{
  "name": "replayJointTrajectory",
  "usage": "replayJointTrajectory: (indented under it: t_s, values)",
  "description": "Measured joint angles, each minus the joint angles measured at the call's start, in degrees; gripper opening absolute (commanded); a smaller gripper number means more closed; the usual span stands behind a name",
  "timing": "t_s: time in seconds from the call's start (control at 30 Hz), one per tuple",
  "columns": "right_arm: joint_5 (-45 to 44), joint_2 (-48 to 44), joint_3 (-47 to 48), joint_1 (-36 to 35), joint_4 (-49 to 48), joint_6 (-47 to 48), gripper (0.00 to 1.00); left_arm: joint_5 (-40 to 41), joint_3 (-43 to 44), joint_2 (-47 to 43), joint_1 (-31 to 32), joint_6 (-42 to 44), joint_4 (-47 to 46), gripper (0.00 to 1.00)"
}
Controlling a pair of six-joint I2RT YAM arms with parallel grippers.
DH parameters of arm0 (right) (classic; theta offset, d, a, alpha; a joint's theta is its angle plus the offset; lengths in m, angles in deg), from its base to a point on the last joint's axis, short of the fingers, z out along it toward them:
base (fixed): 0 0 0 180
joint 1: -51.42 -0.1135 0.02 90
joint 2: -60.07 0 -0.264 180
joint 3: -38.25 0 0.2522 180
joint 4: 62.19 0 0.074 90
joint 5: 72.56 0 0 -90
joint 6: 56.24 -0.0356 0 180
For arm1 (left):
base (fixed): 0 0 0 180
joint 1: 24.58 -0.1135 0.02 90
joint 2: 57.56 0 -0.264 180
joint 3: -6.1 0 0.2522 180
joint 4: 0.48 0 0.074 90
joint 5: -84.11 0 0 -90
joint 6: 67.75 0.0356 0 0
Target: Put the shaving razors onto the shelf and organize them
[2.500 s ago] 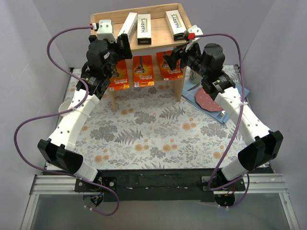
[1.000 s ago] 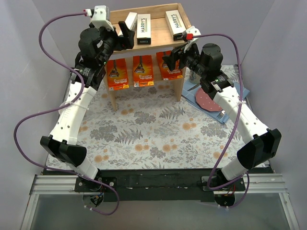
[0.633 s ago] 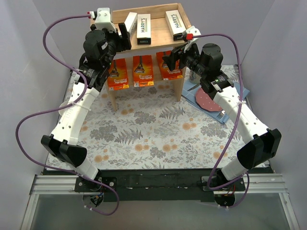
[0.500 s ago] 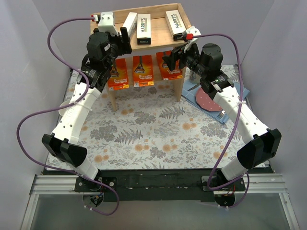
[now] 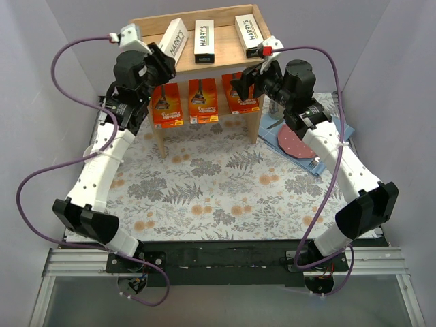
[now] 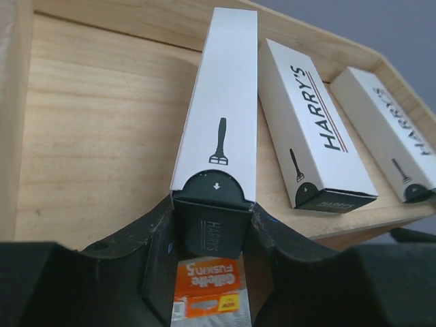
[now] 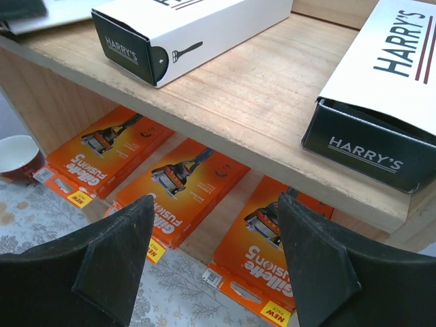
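The wooden shelf (image 5: pixel 225 53) stands at the table's far edge. Three white Harry's boxes lie on its top tier. My left gripper (image 5: pixel 162 58) (image 6: pixel 212 228) is shut on the dark near end of the left box (image 5: pixel 172 37) (image 6: pixel 219 122), which lies askew. The middle box (image 5: pixel 204 39) (image 6: pixel 310 136) and right box (image 5: pixel 248 33) (image 6: pixel 385 126) lie free. Three orange packs (image 5: pixel 167 106) (image 5: pixel 203 101) (image 5: pixel 240 96) rest on the lower tier. My right gripper (image 5: pixel 240 80) (image 7: pixel 216 204) hangs open and empty in front of the orange packs (image 7: pixel 180 184).
A blue mat with a pink plate (image 5: pixel 294 143) and cutlery lies right of the shelf. A small red bowl (image 7: pixel 17 155) sits left of the shelf. A floral cloth (image 5: pixel 218 184) covers the table in front.
My left gripper has closed onto the near end of the left white box and turned, swinging the box to a slant. The right arm has not moved.
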Motion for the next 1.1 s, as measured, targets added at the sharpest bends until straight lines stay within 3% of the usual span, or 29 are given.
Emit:
replayJointTrajectory:
  t_s: [0.27, 0.4, 0.67, 1.1]
  values:
    - [0.46, 5.16, 7.52, -0.55, 7.48, 3.43, 0.79, -5.05, -1.09, -5.01, -5.38, -35.39, 9.11, 0.35]
    - [-0.35, 7.06, 9.14, -1.88, 9.29, 6.51, 0.79, -6.47, -1.09, -5.35, -5.18, -47.32, 13.29, 0.35]
    - [-1.57, 8.39, 12.57, -8.35, 11.23, 11.58, 0.79, -8.63, -1.92, -8.15, -6.56, -54.36, 17.64, 0.33]
    - [-4.09, 16.28, 25.46, -17.05, 6.38, 13.99, 0.78, -19.74, -8.94, -16.15, -18.29, -56.33, 18.8, 0.37]
